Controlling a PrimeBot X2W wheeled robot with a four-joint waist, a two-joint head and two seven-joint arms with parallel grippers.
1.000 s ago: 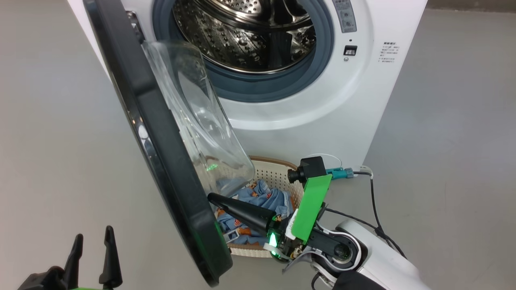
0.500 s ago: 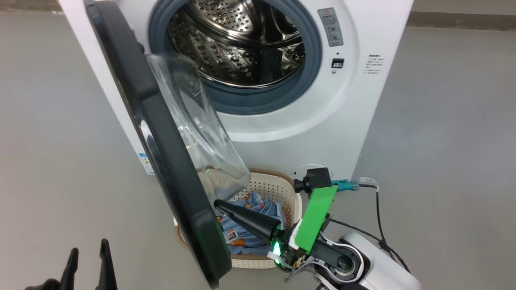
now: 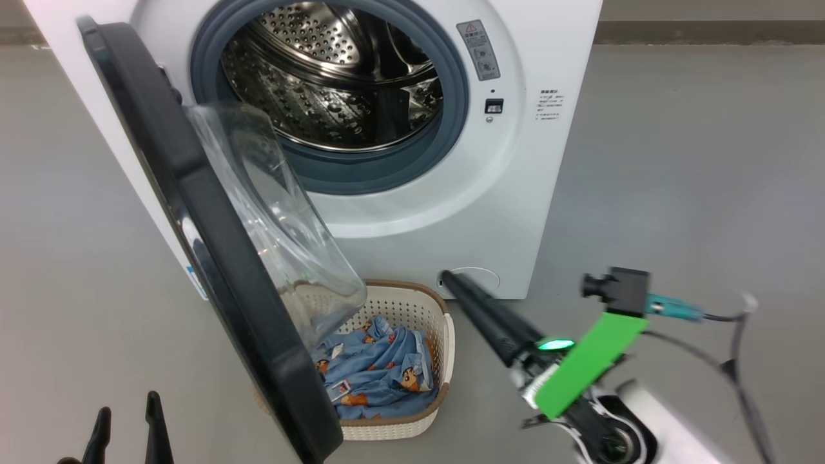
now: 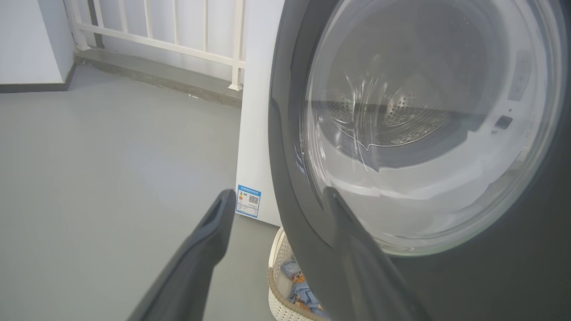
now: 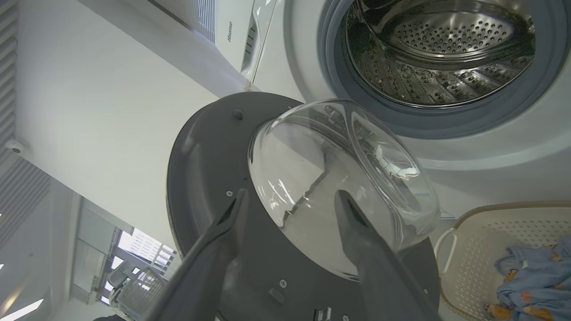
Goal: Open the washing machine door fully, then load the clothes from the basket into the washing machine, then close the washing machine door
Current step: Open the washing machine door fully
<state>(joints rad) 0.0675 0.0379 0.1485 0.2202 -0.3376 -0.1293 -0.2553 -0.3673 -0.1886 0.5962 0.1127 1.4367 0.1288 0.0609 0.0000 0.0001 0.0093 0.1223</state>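
The light blue bear-print clothes (image 3: 377,367) still lie heaped in the cream perforated basket (image 3: 403,285), under the black-rimmed round glass door (image 3: 200,219). Nothing lifted! The right hand (image 5: 292,195) has swung clear to the basket's right, fingers now spread and empty, so loading hasn't begun. The left hand (image 4: 279,194) is open too, just beside the door's outer face.

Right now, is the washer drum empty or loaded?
Empty, as far as visible: the drum shows bare perforated steel; the clothes lie in the basket.
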